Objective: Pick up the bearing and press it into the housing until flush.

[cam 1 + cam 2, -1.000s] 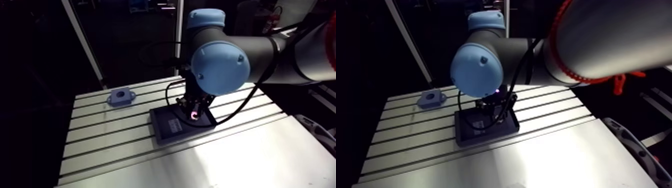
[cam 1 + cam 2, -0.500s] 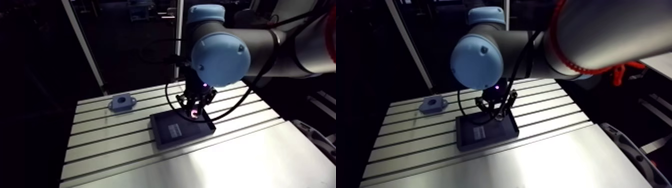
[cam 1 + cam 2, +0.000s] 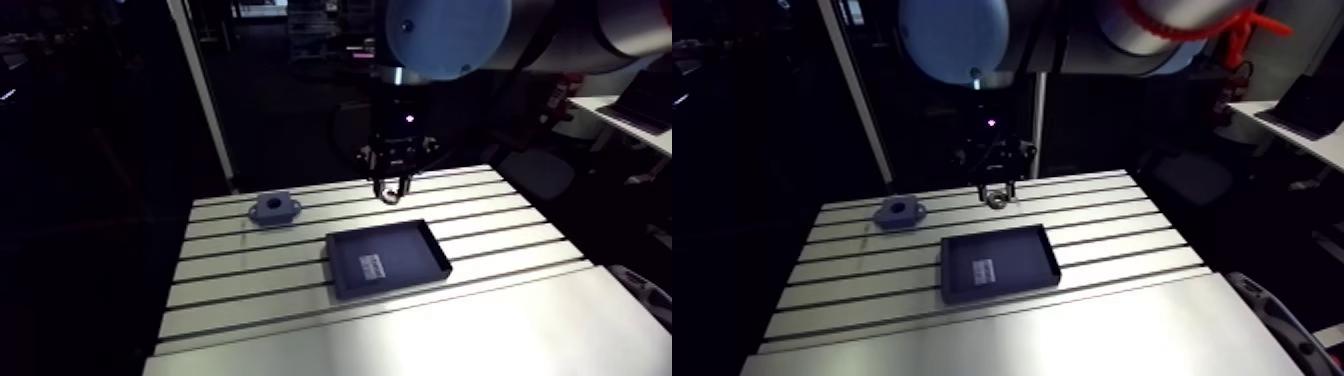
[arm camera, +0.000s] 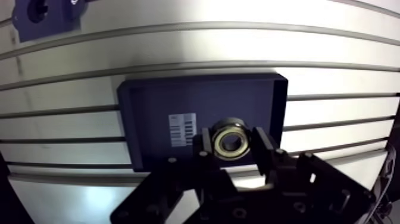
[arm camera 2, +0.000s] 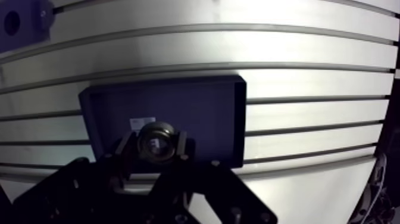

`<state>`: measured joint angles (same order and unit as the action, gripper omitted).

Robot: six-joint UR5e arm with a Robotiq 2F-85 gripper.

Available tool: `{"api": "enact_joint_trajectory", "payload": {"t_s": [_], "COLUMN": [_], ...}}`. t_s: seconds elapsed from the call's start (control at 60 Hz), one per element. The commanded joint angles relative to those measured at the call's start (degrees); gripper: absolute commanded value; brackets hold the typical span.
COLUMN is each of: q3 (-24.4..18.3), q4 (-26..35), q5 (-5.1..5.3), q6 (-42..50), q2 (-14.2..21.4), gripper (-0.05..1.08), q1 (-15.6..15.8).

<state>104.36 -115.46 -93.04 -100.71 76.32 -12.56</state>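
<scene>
- Lifted clear of the dark tray point(image 3: 405, 252), the gripper point(image 3: 388, 192) hangs above the table point(image 3: 300, 300).
- The wrist view shows the bearing point(image 4: 231, 143) clamped between its jaws.

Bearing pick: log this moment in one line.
gripper: shut on bearing | bearing: airborne, clear of tray | housing: bore empty, apart on table

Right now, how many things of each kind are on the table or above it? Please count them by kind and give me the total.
Bearing: 1, held in the gripper above the table
Housing: 1, on the table
Tray: 1, on the table, nothing in it
Total: 3
</scene>
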Motion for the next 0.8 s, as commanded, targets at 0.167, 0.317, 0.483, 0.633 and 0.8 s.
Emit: {"api": "enact_joint_trajectory", "payload": {"t_s": [0.167, 0.317, 0.483, 0.633, 0.8], "q3": [-16.1, -19.5, -23.9, -26.3, -28.5], "q4": [9.1, 10.3, 12.1, 12.5, 12.5], "q5": [-0.26, -0.43, -0.44, -0.60, -0.52], "q6": [6.3, 7.0, 9.1, 10.0, 14.7], "q2": [-6.4, -8.6, -11.8, -13.4, -15.8], "gripper": [0.63, 0.63, 0.64, 0.64, 0.64], "q1": [11.0, 12.6, 14.6, 16.1, 17.8]}}
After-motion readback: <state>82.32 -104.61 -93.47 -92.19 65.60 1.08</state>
